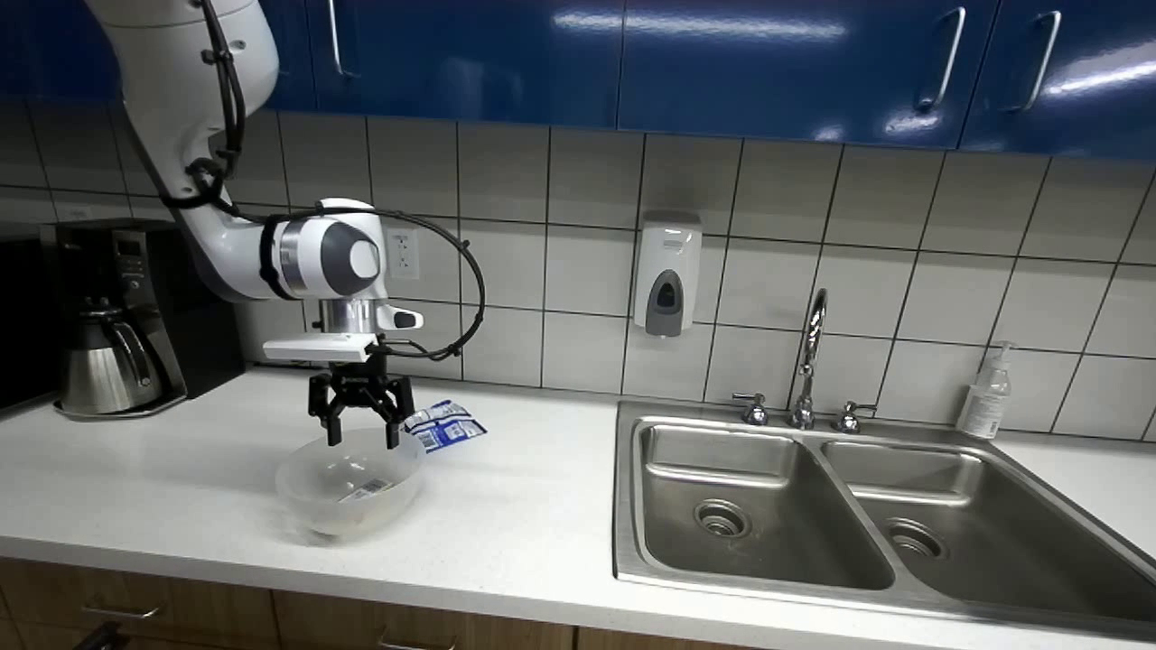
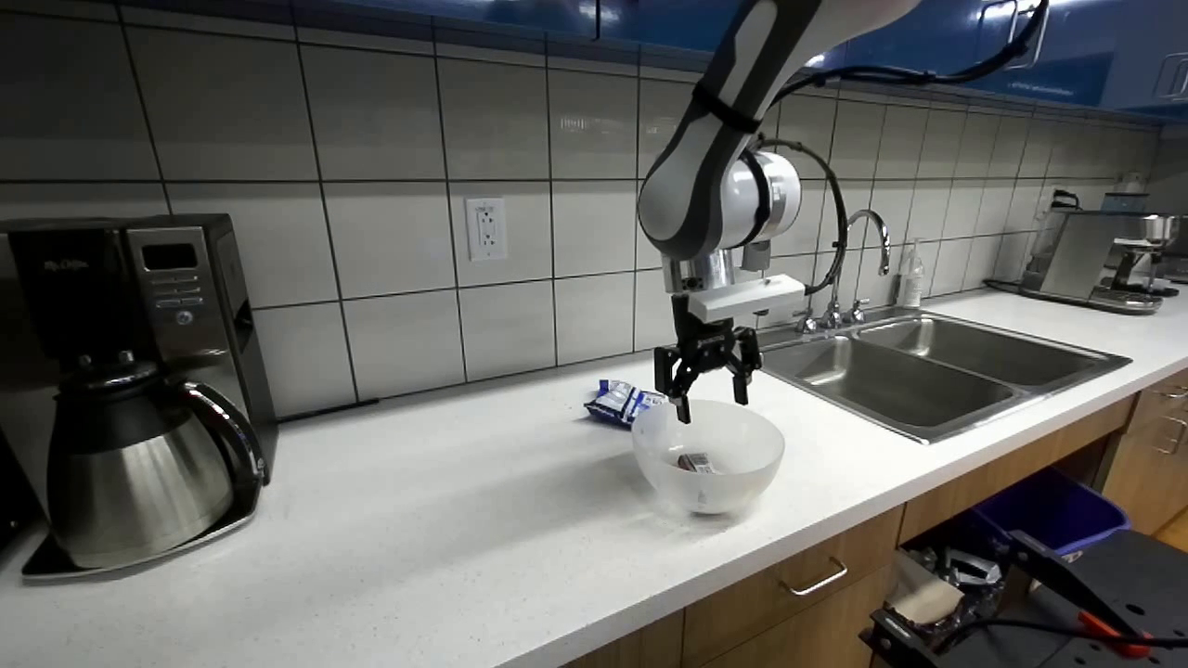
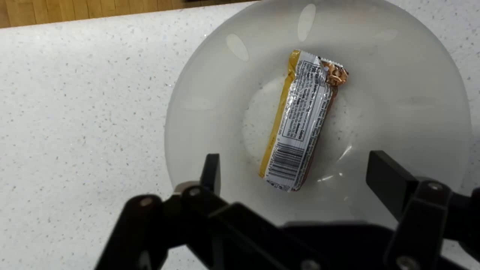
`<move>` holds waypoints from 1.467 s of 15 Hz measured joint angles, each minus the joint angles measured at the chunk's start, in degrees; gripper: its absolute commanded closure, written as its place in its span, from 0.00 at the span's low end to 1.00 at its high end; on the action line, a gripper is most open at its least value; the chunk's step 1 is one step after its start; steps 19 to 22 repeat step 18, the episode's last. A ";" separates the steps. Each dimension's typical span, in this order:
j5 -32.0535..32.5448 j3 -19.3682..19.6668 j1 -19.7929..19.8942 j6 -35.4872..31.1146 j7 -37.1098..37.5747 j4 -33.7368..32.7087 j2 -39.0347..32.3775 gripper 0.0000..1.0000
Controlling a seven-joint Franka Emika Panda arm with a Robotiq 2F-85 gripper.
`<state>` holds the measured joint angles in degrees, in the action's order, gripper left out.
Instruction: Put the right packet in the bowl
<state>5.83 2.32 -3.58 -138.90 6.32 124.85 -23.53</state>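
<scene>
My gripper hangs over the bowl, its two fingers spread wide with nothing caught between them; whether their tips dip below the rim I cannot tell. The small silvery packet lies inside the bowl, slanting across its base. In the wrist view I see its barcode and small print facing up, a gold strip along one long edge, and a crumpled coppery flap at the end away from my fingers. The bowl stands upright on the white counter, between the coffee maker and the double sink. Near it, toward the tiled wall, lies the larger blue-and-white packet.
</scene>
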 measured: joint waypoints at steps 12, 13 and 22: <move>1.08 -0.11 -0.60 0.38 2.14 17.40 20.98 0.00; 1.08 -0.11 -0.58 0.47 2.45 19.10 22.89 0.00; 1.05 -0.20 -0.50 1.06 3.38 22.93 28.00 0.00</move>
